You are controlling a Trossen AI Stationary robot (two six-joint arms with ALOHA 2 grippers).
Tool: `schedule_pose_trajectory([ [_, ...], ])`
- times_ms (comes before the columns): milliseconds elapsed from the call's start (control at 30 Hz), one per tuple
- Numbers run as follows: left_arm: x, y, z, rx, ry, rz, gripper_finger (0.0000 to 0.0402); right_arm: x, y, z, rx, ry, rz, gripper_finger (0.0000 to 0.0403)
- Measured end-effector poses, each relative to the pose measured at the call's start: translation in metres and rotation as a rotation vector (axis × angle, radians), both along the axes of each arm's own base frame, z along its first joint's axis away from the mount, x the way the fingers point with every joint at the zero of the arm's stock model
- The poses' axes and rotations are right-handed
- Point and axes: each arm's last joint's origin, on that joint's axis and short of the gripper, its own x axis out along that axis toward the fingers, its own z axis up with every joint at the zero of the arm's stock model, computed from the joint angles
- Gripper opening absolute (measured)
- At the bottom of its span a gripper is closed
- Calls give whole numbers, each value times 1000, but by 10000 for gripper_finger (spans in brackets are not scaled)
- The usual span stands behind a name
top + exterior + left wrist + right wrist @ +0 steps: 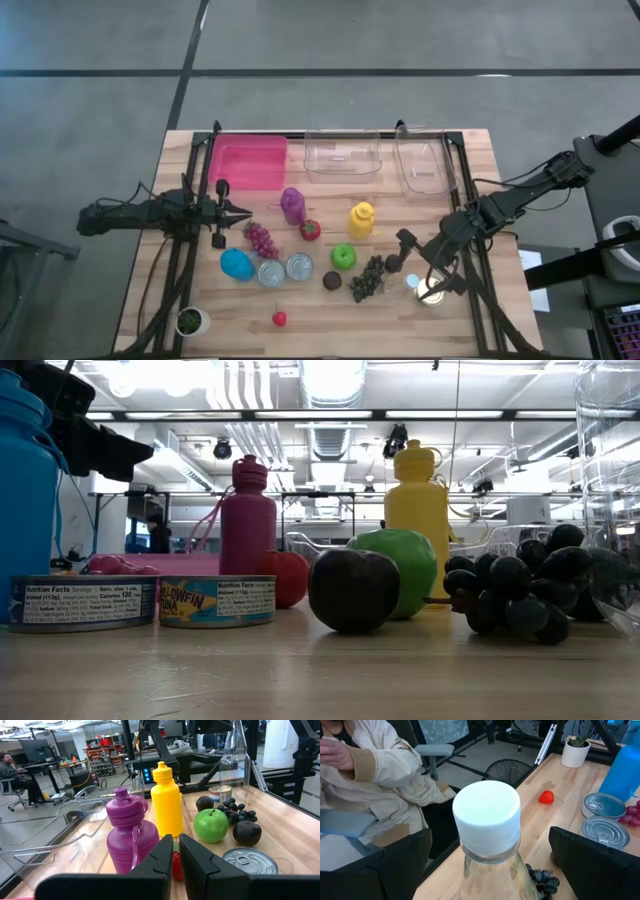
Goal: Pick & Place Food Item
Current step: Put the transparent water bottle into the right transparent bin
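Observation:
Food lies mid-table: red grapes [262, 240], a red bell pepper [310, 229], a green apple [343, 256], a dark plum [332, 281], dark grapes [368, 278] and two cans [285, 269]. A clear bottle with a white cap [487, 812] stands upright near the right edge [430, 290]. My right gripper [490, 837] is open, one finger on either side of the bottle's neck and apart from it. My left gripper [175, 845] is shut and empty at the table's left [235, 210], pointing level at the purple bottle [131, 837].
A yellow bottle [361, 220] and a blue bottle [237, 264] stand among the food. A pink bin [247, 163] and two clear bins [343, 155] [425, 165] line the far edge. A potted plant [190, 321] and a small red fruit [279, 319] sit near the front. A person sits beyond the table's front.

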Motion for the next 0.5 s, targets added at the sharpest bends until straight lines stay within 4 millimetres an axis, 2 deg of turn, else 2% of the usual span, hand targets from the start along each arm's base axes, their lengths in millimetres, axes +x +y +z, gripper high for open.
schedule_pose_trajectory([
  [233, 0, 0, 0, 0, 0, 0, 36, 2, 1, -2, -9, 5, 3, 390],
  [500, 0, 0, 0, 0, 0, 0, 36, 4, 3, -5, -33, -6, 41, 295],
])
